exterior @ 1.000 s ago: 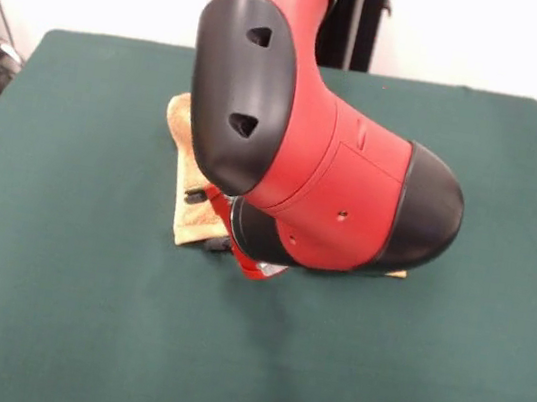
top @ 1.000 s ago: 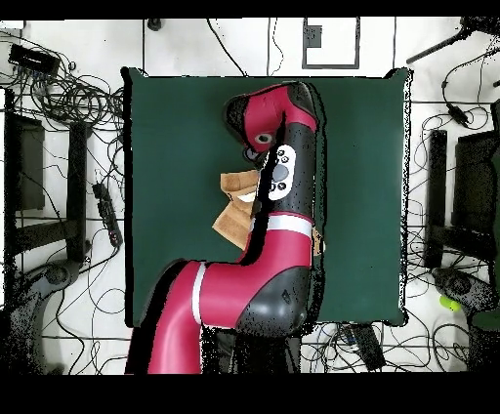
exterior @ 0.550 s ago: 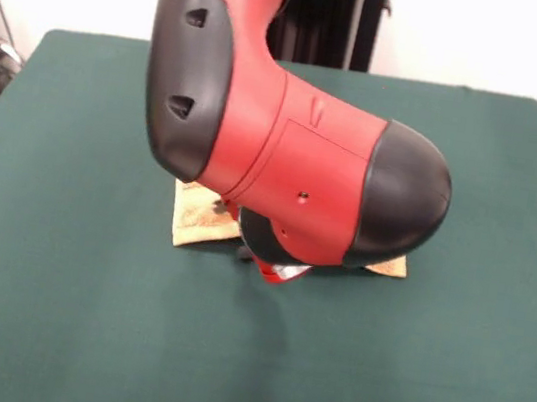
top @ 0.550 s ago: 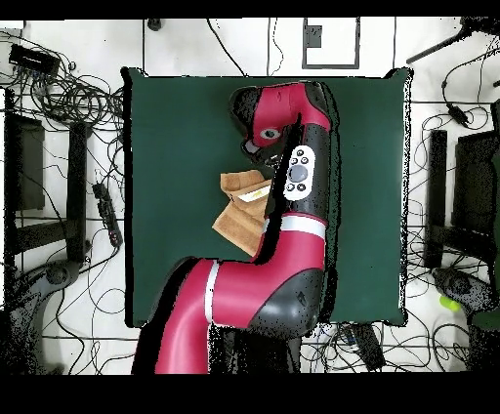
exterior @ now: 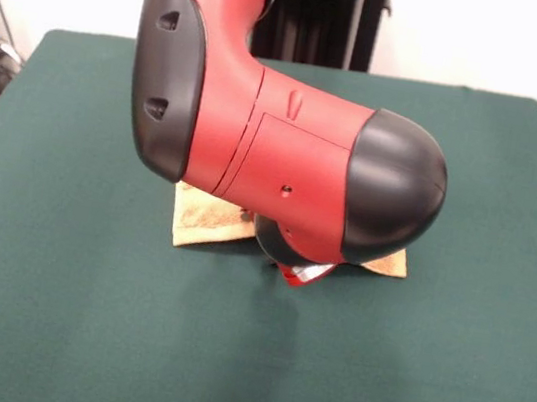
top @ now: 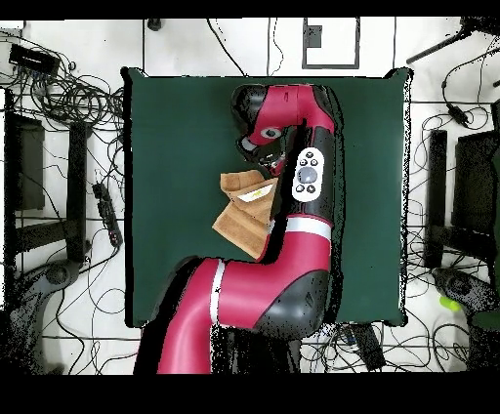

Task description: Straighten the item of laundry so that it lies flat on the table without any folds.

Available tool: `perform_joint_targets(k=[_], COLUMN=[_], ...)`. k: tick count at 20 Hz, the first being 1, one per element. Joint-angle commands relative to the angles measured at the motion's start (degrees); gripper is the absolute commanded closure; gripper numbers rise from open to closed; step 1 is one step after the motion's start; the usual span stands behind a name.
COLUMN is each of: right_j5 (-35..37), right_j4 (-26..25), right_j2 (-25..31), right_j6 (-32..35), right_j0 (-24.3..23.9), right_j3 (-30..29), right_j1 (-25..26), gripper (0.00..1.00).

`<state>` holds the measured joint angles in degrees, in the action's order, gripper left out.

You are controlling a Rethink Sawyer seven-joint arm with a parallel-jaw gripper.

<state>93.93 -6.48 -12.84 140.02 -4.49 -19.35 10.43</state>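
Orange-tan terry towel (top: 241, 207): centre-left of dark green felt table (top: 176, 137), folded into overlapping layers, mostly hidden in front view | red-black arm (exterior: 276, 152) above it | gripper: cannot tell whether spread or closed

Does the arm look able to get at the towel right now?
Probably yes. The arm already hangs right over the towel, which lies still folded on the table, with nothing else around it.
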Motion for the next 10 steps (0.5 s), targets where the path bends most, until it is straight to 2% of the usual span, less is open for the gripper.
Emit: perform_joint_targets(k=[1, 6, 10], right_j5=[-7.7, -8.5, -5.9], right_j4=[1.5, -1.4, -3.0], right_j2=[6.8, 4.1, 2.3], right_j6=[1.8, 3.1, 2.4], right_j0=[1.7, 2.5, 3.0], right_j3=[-7.7, -8.4, -7.1], right_j1=[5.9, 6.2, 7.5], gripper=[0.00, 0.00, 0.00])
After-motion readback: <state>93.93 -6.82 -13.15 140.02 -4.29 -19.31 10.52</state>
